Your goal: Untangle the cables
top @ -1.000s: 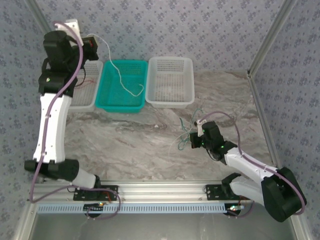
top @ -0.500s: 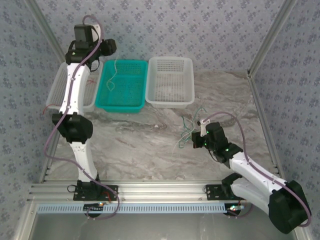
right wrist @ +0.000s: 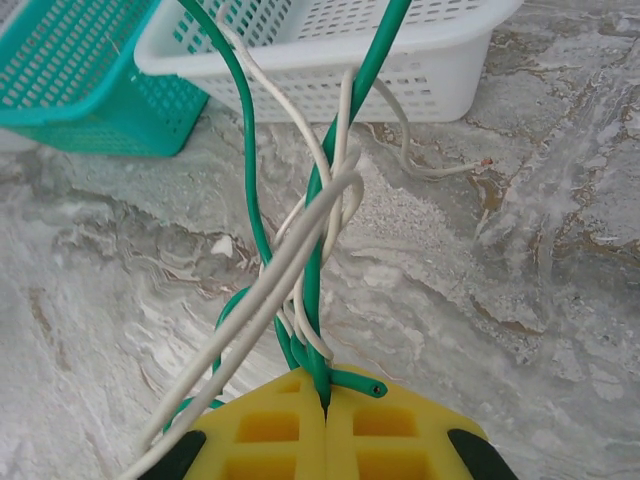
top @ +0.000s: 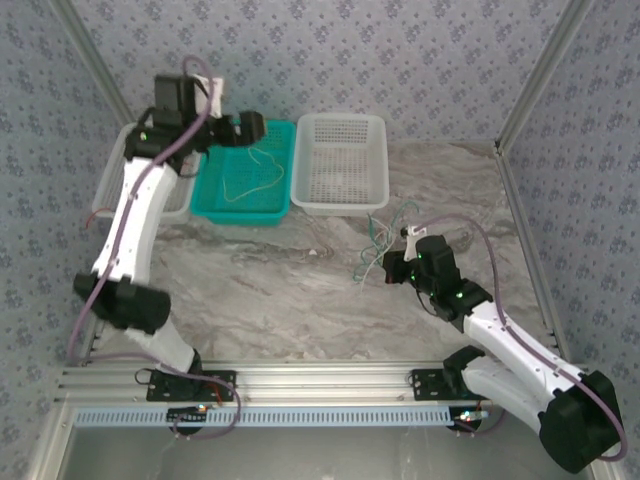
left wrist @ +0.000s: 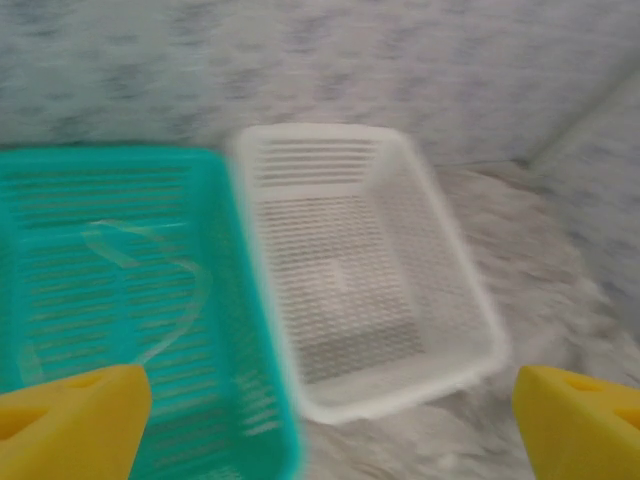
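My right hand (right wrist: 325,405) pinches the twisted green and whitish cables (right wrist: 318,250), stretching straight toward the white slotted plastic basket (right wrist: 420,85); my spread left hand (left wrist: 328,420) hangs left of it.

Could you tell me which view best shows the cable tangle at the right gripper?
The right wrist view: the tangle is close and sharp, pinched in the shut right gripper. The top external view shows it small. The left wrist view faces the white basket.

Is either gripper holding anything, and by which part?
The right gripper is shut on the green cable, pinching it just short of its cut end. The left gripper is open, holding nothing.
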Robot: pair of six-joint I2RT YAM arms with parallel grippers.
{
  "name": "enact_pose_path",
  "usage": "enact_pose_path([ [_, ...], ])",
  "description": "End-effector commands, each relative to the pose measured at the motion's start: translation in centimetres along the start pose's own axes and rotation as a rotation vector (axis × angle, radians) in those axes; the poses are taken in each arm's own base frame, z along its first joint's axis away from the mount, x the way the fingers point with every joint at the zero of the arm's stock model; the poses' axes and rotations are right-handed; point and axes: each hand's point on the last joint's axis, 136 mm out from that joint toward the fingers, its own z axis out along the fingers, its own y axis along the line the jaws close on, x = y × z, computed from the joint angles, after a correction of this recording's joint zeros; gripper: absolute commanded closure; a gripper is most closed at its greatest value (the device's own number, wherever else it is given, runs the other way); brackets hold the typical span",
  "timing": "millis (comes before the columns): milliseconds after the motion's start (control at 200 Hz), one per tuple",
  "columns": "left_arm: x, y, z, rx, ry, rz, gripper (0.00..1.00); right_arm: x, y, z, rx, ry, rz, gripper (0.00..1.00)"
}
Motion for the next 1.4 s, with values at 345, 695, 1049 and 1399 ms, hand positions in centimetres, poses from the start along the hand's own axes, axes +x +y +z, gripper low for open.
enact_pose_path([
  [345,19.7,-19.7,0.7,0.587,0.206,0.195,0.13,-3.5,2.0,0.1,0.013,0.025,0.136,1.00],
  [695,22.5,-19.5,7.7,0.508,0.158,0.196,0.47,-3.3,3.6,1.2,-0.033,0.095,0.176,1.00],
  [1049,16.0,-15.6,8.8,0.456,0.021,-0.232,0.57,-3.1,7.5,0.4,-0.191,0.079,0.051,1.00],
  [1399,13.9,-12.0,8.5,0.389,0.014,-0.444,0.49,-3.2,10.7,-0.9,-0.287,0.033,-0.087,1.00],
])
